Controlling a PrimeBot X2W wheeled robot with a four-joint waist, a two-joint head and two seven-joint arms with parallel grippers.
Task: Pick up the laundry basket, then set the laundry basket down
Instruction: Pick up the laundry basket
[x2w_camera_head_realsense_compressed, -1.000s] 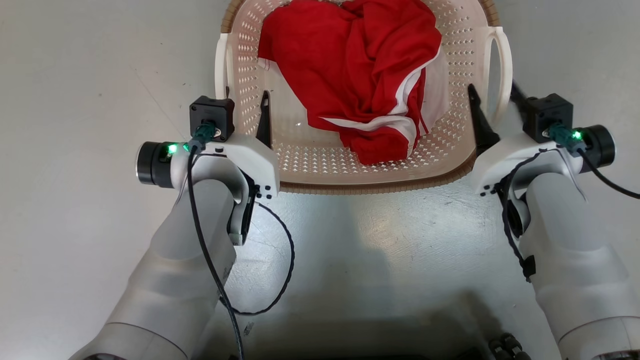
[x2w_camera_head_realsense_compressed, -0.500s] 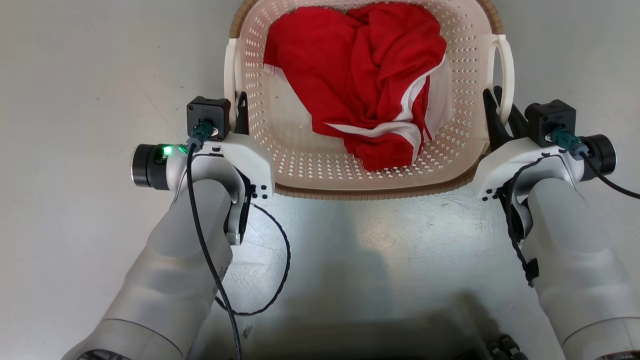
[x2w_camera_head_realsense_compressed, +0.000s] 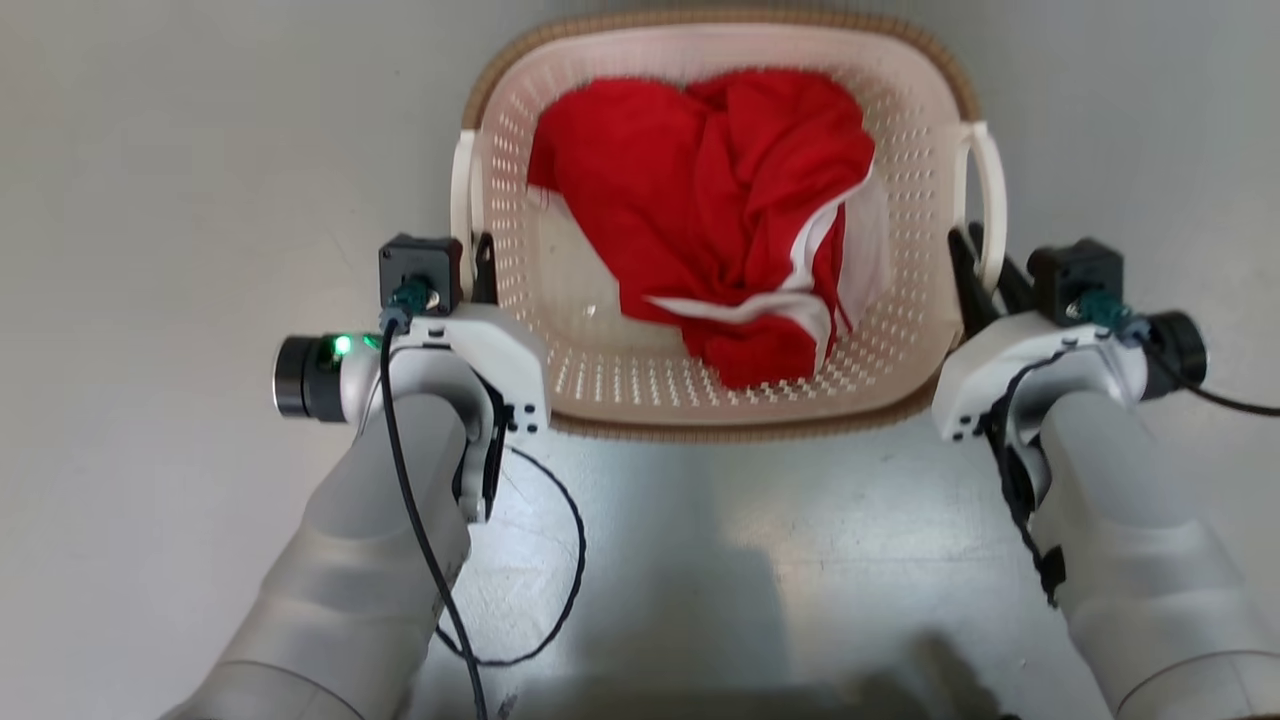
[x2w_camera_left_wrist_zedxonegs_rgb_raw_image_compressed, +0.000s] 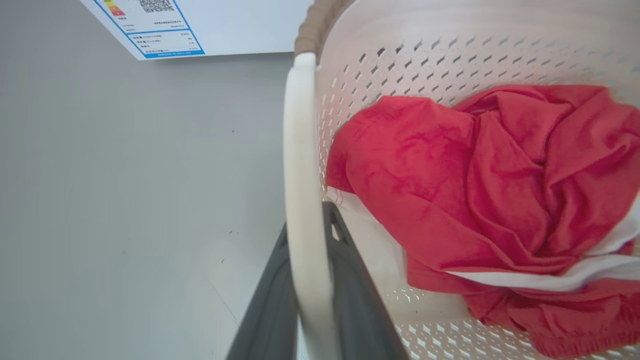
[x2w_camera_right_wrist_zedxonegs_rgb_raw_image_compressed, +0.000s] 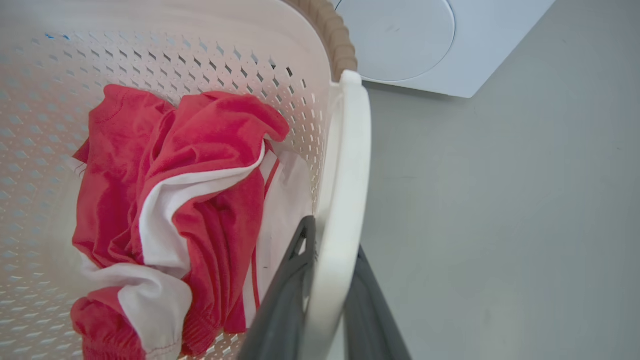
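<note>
Laundry basket (x2w_camera_head_realsense_compressed: 600, 385), cream-white perforated plastic with brown woven-look rim, centred ahead low over grey floor (x2w_camera_head_realsense_compressed: 200, 200), crumpled red-and-white cloth (x2w_camera_head_realsense_compressed: 700, 200) inside, left gripper (x2w_camera_left_wrist_zedxonegs_rgb_raw_image_compressed: 307, 225) pinching its left white loop handle (x2w_camera_head_realsense_compressed: 462, 200), right gripper (x2w_camera_right_wrist_zedxonegs_rgb_raw_image_compressed: 334, 235) pinching right white loop handle (x2w_camera_head_realsense_compressed: 990, 200).

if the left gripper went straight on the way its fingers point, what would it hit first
The left gripper straddles the left handle of the laundry basket, so it would likely slide along to where that handle joins the brown rim.
</note>
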